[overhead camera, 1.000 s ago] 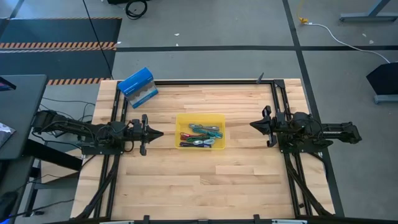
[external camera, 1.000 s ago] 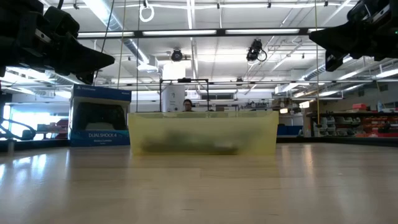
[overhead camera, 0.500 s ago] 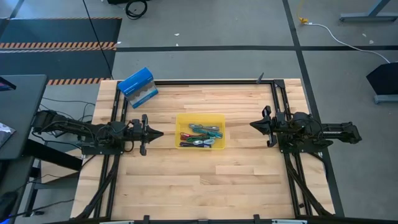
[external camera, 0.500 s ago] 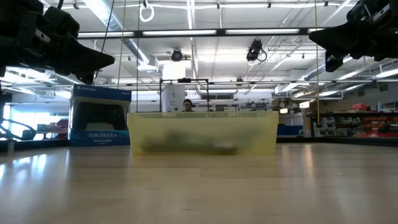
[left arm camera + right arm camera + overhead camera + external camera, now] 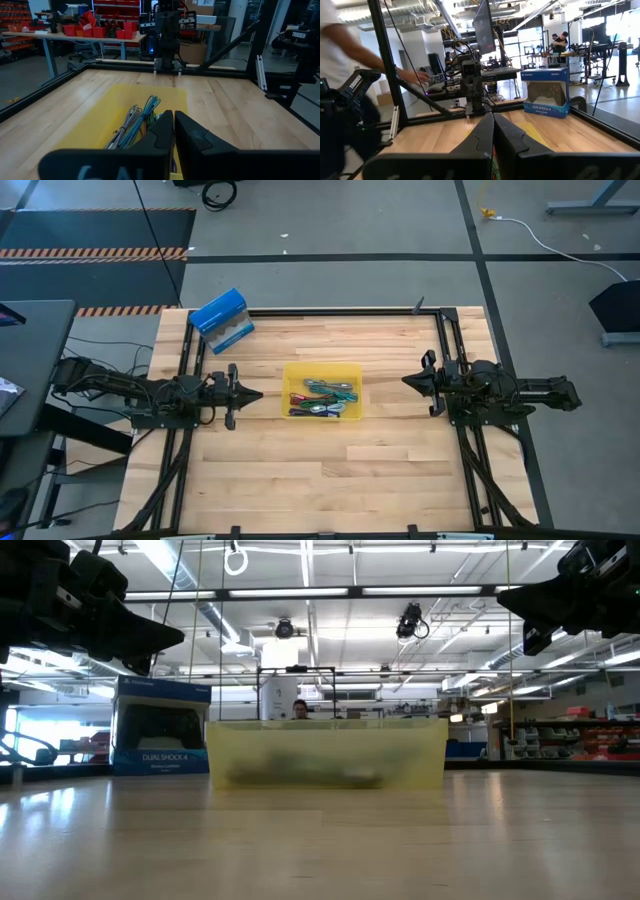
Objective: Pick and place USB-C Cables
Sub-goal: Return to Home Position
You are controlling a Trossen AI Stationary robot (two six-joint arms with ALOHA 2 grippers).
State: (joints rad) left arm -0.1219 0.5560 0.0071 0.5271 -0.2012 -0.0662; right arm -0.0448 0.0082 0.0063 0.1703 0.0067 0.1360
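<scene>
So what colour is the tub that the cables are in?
The tub is yellow, clearest in the high view.

A grey concrete floor is seen around the wooden counter. It is crossed by dark lines and marked with black-and-orange striped tape beside a dark mat. A white cord is trailed across it. Long strip lights are hung overhead. Red bins are set on a far workbench. A person in a white shirt is seen nearby, arm outstretched.
</scene>
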